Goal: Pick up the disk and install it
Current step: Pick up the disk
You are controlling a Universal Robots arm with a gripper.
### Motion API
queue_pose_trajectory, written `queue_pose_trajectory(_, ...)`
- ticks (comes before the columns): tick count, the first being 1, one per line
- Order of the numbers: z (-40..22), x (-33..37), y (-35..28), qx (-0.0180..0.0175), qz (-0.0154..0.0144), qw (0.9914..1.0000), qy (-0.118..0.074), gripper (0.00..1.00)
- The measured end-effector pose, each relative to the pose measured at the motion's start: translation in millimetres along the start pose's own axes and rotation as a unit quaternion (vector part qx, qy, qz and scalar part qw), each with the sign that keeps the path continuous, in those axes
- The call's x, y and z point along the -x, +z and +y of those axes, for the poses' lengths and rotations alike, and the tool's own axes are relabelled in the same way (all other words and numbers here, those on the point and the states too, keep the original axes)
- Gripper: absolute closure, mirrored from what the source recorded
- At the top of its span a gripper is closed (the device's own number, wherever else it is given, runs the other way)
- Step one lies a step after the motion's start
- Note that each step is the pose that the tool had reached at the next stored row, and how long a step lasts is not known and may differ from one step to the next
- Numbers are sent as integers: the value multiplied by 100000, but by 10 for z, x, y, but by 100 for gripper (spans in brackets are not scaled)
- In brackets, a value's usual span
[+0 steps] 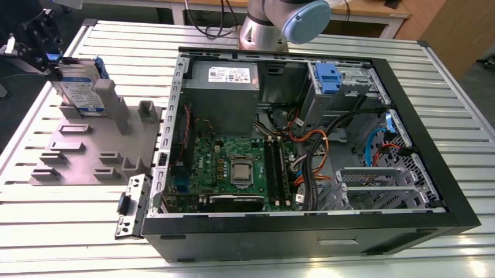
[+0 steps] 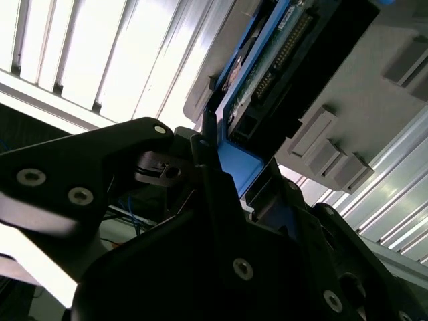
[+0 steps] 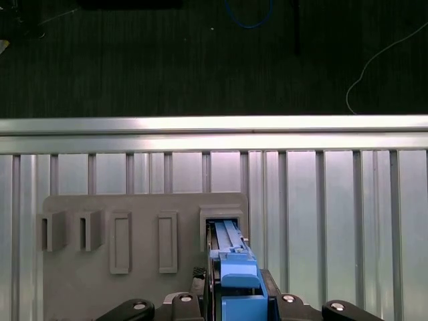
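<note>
Blue plastic edges the disk (image 1: pixel 81 90), which stands on end in a slot of the grey stand (image 1: pixel 85 150). The stand sits on the slatted aluminium worktop (image 1: pixel 77 226) at the exterior view's left, right beside the open computer case (image 1: pixel 309 234). The gripper (image 1: pixel 53 61) is at the disk's upper end. In both wrist views its jaws sit on either side of the blue frame (image 3: pixel 237 274) and look clamped on it, with no gap showing.

The disk's lower part sits inside the slot, so I judge the pick-up to be the step in hand, with the install not begun. To do it well, the hold should be square on the frame rather than on the label face. The pull should follow the slot's line. Any tilt would likely jam the disk against the slot walls or drag the stand along.
</note>
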State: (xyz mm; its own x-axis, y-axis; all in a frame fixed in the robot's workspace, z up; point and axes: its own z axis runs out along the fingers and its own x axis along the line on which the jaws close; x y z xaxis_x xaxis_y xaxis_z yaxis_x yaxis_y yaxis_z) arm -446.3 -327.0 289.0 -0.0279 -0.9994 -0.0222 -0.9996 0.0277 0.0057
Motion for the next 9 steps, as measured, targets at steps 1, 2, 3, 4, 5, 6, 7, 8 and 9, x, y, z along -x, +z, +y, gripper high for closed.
queue_pose_trajectory(1, 0, 0, 0, 1, 0, 100000, 1, 58)
queue_pose_trajectory(2, 0, 0, 0, 2, 2, 100000, 0, 58)
queue_pose_trajectory(3, 0, 0, 0, 0, 3, 100000, 1, 58)
queue_pose_trajectory(4, 0, 0, 0, 6, 4, 100000, 1, 60)
queue_pose_trajectory(5, 0, 0, 1, 1, 3, 100000, 2, 60)
queue_pose_trajectory(6, 0, 0, 1, 1, 2, 100000, -1, 60)
queue_pose_trajectory(7, 0, 0, 2, 0, 1, 100000, 1, 64)
queue_pose_trajectory(8, 0, 0, 2, -1, 1, 100000, 2, 64)
queue_pose_trajectory(9, 0, 0, 2, 0, 0, 100000, 0, 64)
